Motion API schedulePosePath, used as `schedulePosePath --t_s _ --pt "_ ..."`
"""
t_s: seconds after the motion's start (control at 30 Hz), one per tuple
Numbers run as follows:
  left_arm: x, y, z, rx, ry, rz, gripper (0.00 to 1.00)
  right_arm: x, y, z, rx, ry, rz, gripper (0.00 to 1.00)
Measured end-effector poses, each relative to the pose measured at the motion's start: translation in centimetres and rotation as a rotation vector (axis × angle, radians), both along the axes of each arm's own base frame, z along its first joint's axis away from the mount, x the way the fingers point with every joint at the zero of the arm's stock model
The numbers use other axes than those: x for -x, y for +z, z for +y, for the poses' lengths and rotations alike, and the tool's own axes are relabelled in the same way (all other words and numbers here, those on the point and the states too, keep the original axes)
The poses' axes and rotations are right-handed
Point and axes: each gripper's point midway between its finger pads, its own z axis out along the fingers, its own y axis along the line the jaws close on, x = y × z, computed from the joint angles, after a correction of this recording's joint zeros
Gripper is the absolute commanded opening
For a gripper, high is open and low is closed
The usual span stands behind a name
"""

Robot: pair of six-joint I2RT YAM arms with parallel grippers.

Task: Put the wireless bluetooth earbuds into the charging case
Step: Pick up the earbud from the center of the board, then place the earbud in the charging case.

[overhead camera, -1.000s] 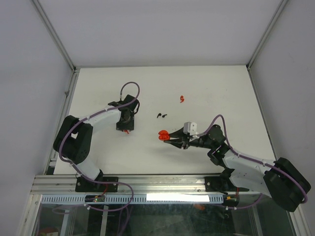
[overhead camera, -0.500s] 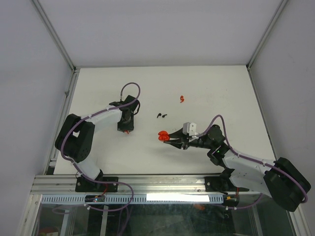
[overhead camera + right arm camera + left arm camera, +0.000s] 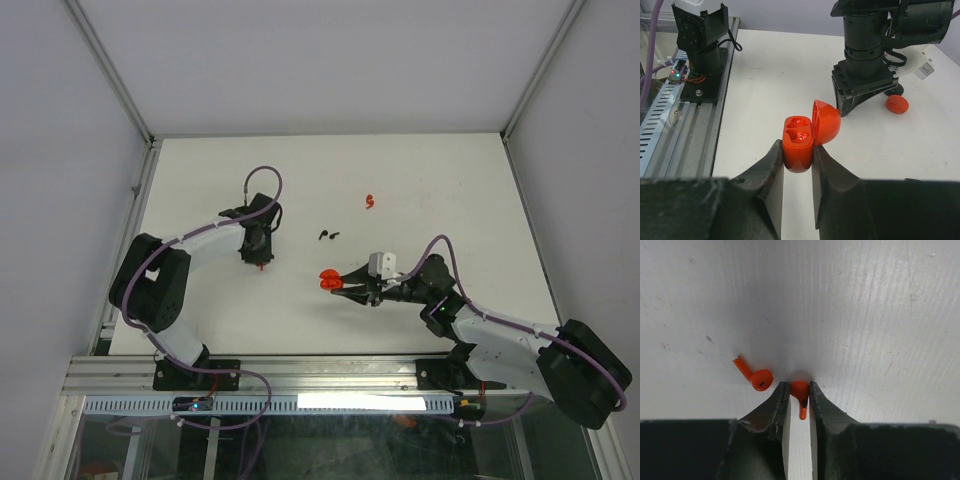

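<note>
My left gripper is shut on a red earbud, pinched at its tips close to the white table; the gripper also shows in the top view. A second red earbud lies just left of the tips. My right gripper is shut on the red charging case, lid open, both sockets empty. In the top view that case is held right of the left gripper. Two black earbuds lie further back.
A small red curved piece lies alone towards the back of the table. The left arm's wrist stands just beyond the case in the right wrist view. The metal rail runs along the near edge.
The right gripper with the open case has shifted slightly left and nearer. The left gripper has shifted a little at the red earbuds.
</note>
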Motion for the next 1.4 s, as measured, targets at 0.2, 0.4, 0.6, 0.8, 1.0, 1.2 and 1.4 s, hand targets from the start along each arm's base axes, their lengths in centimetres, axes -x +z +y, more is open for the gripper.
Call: schedulePosePath --t_s 0.2,0.4,0.6,0.8,1.0,1.2,1.4 --pt "0.2 0.3 -0.5 0.047 -0.013 -0.032 0.09 0.0 -0.1 0.1 0.006 -0.005 -0.015 0.00" --pt "-0.1 3.8 -1.4 0.154 -0.028 -0.168 0.07 -0.4 -0.1 0.2 0.007 -0.026 -0.031 0.00" --pt "-0.9 11.0 -4.1 0.308 -0.084 -0.436 0.07 -1.1 0.1 0.2 -0.004 -0.065 -0.039 0.00" --pt "0.8 16.3 -6.9 0.435 -0.166 -0.637 0.08 -2.4 0.9 0.1 -0.029 -0.148 -0.051 0.00" --pt "2.0 20.2 -8.9 0.551 -0.212 -0.796 0.09 -4.2 3.0 0.1 -0.091 -0.250 -0.061 0.00" --pt "3.4 23.4 -10.7 0.661 -0.242 -0.923 0.10 -5.9 4.8 0.5 -0.158 -0.335 -0.046 0.00" --pt "4.7 26.0 -12.0 0.755 -0.248 -1.030 0.10 -7.2 5.6 0.3 -0.217 -0.413 -0.037 0.00"
